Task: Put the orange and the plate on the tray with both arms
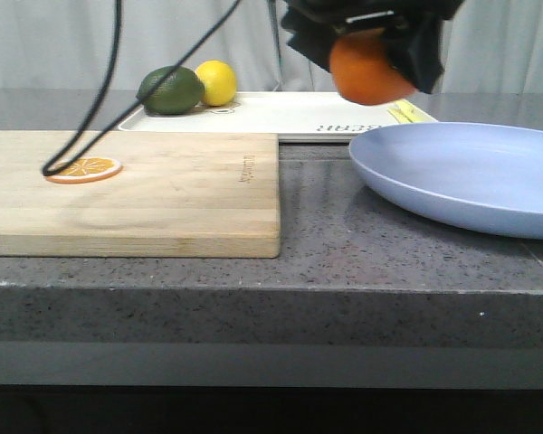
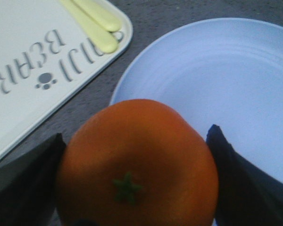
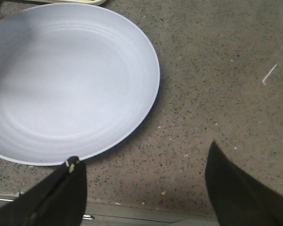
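The left gripper (image 1: 373, 56) holds the orange (image 1: 371, 70) in the air, with its jaws closed on both sides of the fruit. In the front view the orange hangs above the tabletop (image 1: 317, 217), near the front edge of the tray (image 1: 290, 117) and beside the rim of the plate (image 1: 471, 176). The left wrist view shows the tray corner and the plate both below it, so it is over the gap between them, not yet over the tray.

The right gripper (image 3: 144, 188) has its jaws wide open and holds nothing. It hovers over the bare tabletop just beside the near rim of the plate. The plate lies flat on the tabletop, apart from the tray.

On the tray are a lemon (image 1: 217, 81), a green fruit (image 1: 170, 90) and pale yellow handles (image 2: 96, 26). A cutting board (image 1: 145, 194) with an orange slice (image 1: 84, 169) lies to the left.

What could go wrong, in my judgement:
- The orange is smooth and round; if it is released too early or too high, it may roll off the low tray rim or drop onto the plate.
- The plate is shallow and its rim lies close to the tabletop, so the right jaws may slide over the edge or only push the plate.
- The free tray space looks small for such a wide plate; it may hit the handles or the orange.
- Both arms will work near the same tray corner and may collide.
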